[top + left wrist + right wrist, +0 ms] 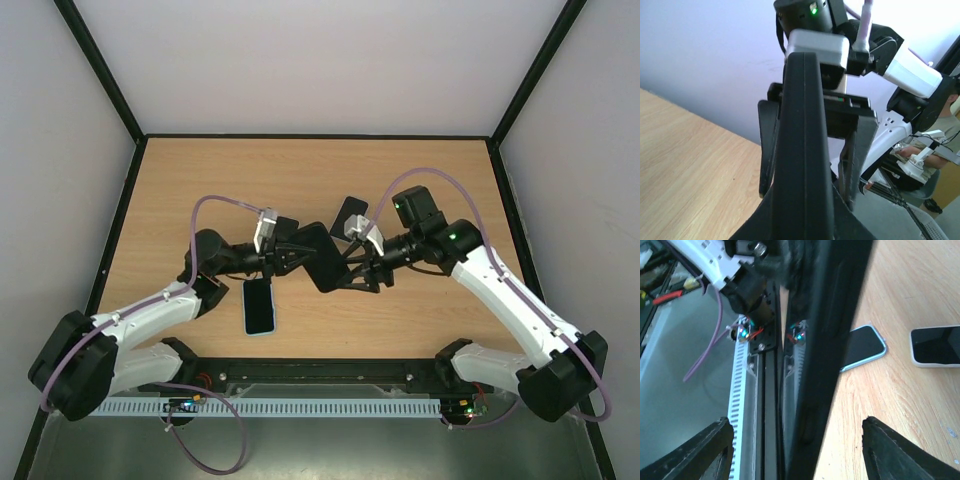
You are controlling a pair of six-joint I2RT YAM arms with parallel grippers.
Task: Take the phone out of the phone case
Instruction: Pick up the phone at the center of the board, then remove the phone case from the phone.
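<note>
A black phone case [322, 256] is held off the table in the middle, between both arms. I cannot tell whether a phone is inside it. My left gripper [294, 252] is shut on its left end; in the left wrist view [802, 205] the case [802, 130] stands edge-on between the jaws. My right gripper [352, 266] is open, its fingers spread wide on either side of the case's right end. In the right wrist view [795, 432] the case [827, 350] runs edge-on between the fingers [710, 450], touching neither of them.
A phone with a light blue rim [259, 306] lies flat on the wooden table below the left gripper, also in the right wrist view [862, 347]. A second dark device with a white rim [350, 213] lies behind the grippers [936, 345]. A black rail [320, 378] runs along the near edge.
</note>
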